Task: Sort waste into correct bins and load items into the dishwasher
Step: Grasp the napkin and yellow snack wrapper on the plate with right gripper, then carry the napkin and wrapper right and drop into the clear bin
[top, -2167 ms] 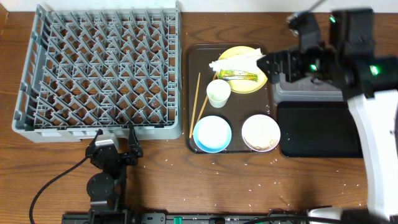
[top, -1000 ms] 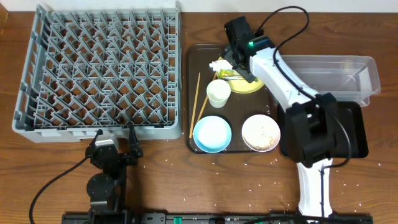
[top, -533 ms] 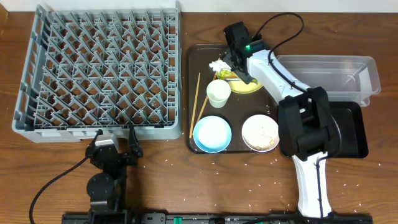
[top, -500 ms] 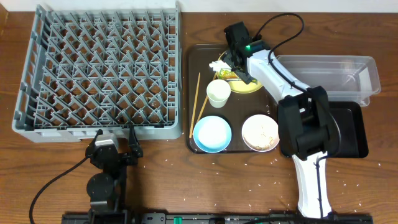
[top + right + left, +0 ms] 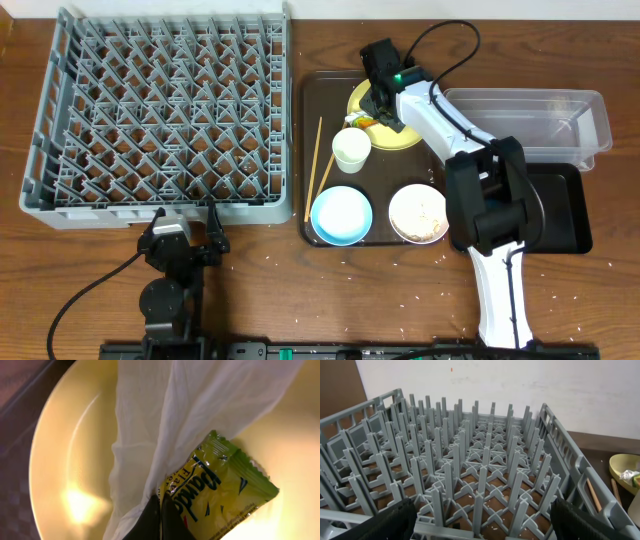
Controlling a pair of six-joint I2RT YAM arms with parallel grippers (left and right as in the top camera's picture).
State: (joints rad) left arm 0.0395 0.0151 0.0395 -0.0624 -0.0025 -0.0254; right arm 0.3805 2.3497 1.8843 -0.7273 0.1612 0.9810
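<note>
Right pincer [image 5: 161, 517] pinching crumpled white paper napkin [image 5: 165, 425] over round yellow plate [image 5: 65, 460], likely for binning; left pincer [image 5: 185, 222] wide, idle at 7 o'clock.

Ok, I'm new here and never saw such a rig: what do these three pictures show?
Two robot arms at a table. One picture is from above; the other two come from a camera on each wrist. The left gripper stands open and empty, facing the grey dish rack. The right gripper is shut on a paper napkin draped over a snack wrapper on the yellow plate. The brown tray also carries a white cup, blue bowl, white bowl and chopsticks; a clear tub and black tray sit beside it.
</note>
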